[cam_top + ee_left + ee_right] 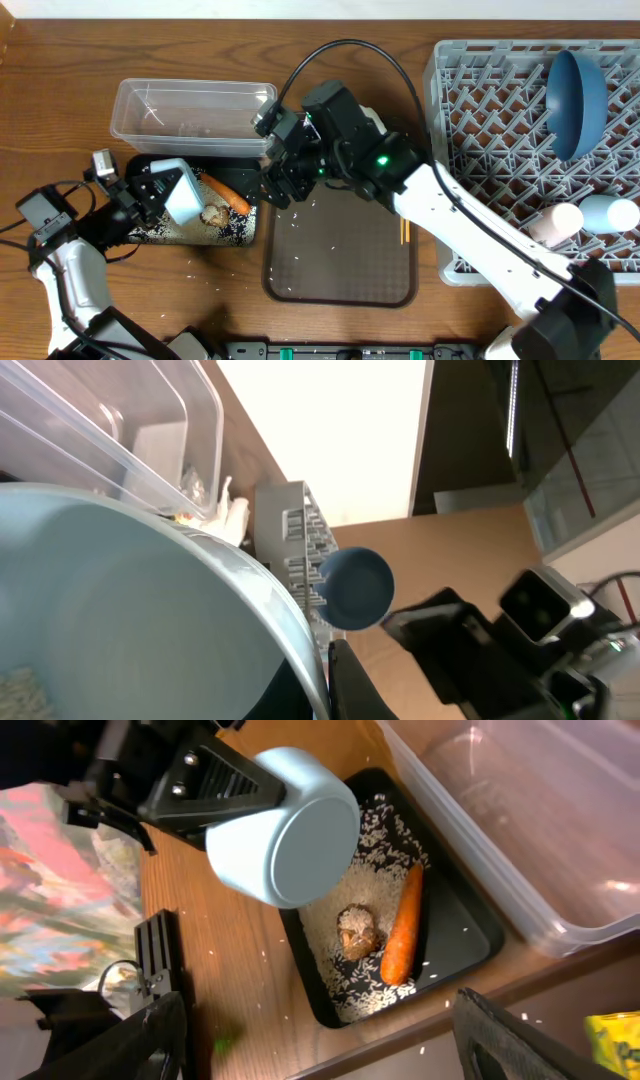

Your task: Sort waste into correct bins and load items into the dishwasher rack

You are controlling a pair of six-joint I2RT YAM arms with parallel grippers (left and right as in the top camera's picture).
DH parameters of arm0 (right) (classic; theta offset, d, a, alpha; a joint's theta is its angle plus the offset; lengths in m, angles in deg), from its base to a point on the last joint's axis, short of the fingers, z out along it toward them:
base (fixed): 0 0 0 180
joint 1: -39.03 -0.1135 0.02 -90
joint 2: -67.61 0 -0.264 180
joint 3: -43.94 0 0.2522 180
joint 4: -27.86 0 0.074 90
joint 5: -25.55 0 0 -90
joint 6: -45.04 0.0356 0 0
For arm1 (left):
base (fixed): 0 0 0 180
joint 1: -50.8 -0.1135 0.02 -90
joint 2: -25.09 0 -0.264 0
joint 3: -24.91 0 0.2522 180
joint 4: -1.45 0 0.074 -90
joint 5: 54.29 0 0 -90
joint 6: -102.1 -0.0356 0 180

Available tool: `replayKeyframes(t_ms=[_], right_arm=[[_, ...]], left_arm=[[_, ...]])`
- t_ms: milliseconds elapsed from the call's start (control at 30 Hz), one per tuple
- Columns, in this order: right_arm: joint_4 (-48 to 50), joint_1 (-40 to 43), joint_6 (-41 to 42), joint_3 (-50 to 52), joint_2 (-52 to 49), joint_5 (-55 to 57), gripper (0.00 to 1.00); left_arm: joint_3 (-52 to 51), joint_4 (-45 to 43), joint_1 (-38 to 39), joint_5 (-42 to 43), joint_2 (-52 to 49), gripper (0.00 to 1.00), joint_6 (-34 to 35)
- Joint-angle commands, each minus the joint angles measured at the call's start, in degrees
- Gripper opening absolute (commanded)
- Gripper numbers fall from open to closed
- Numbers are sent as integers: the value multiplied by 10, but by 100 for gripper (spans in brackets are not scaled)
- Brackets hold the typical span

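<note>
My left gripper [160, 190] is shut on the rim of the light-blue bowl [185, 192], which is tipped over the black tray [240, 232]. In that tray lie an orange carrot [228, 197], a brown food lump [212, 214] and scattered rice [375, 840]. A little rice clings inside the bowl [120, 610]. My right gripper [276, 178] hangs open and holds nothing, just right of the black tray [470, 935]. The clear tub [190, 110] sits behind the tray. A yellow-green wrapper [615, 1035] shows at the right wrist view's lower right edge.
The grey dishwasher rack [480, 130] on the right holds a dark blue dish [577, 100], a pink cup [556, 222] and a blue cup [610, 213]. A brown serving tray [340, 270] lies in the middle with loose rice grains; chopsticks [404, 231] peek from under my right arm.
</note>
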Motion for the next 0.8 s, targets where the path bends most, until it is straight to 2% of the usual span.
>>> replayKeyframes(t_ms=[0, 33, 100, 133, 200, 233, 300, 333, 367, 433, 500, 533, 567, 600, 667, 700, 733, 767], right_arm=[[-12, 3, -21, -11, 10, 30, 82], [-16, 3, -21, -11, 10, 32, 82], [-24, 3, -21, -11, 10, 34, 81], [-29, 3, -21, -11, 10, 35, 82], [-37, 3, -21, -11, 10, 36, 82], [-40, 3, -21, -11, 10, 36, 82], [-43, 3, -21, -11, 10, 36, 82], [-45, 3, -21, -11, 10, 36, 82], [-45, 3, -21, -11, 10, 36, 82], [-44, 3, -22, -11, 10, 37, 82], [-44, 3, -25, -11, 10, 46, 82], [-44, 3, -25, -11, 10, 49, 82], [-44, 3, -26, -11, 10, 49, 82], [-45, 3, -25, -11, 10, 49, 82], [-47, 3, -25, -11, 10, 49, 82], [-48, 3, -25, -11, 10, 49, 82], [-48, 3, -25, -11, 10, 49, 82], [-47, 3, -25, -11, 10, 49, 82]], left_arm=[[-10, 2, -4, 12, -1, 6, -30], [-10, 4, -4, -11, -5, 6, -25], [-11, 35, -4, -37, -10, 6, 38], [-11, 41, -2, -8, -11, 6, 21], [-12, 46, -1, 3, -10, 6, -67], [-12, 52, -3, -11, -12, 6, -66], [-12, 45, -2, 15, -17, 6, -47], [-13, 46, -2, 14, -17, 6, -71], [-13, 46, -2, 4, -18, 6, -86], [-13, 45, -2, -29, -23, 6, -64], [-15, 42, -1, -21, -29, 6, -113], [-17, 43, -1, -68, -31, 6, -126], [-18, 48, -2, -120, -35, 6, -86], [-18, 47, -2, -109, -40, 6, -60], [-18, 28, 1, 17, -45, 6, -87], [-17, 30, 4, 13, -43, 6, -98], [-18, 31, 4, -13, -41, 6, -143], [-18, 35, 4, -56, -41, 6, -134]])
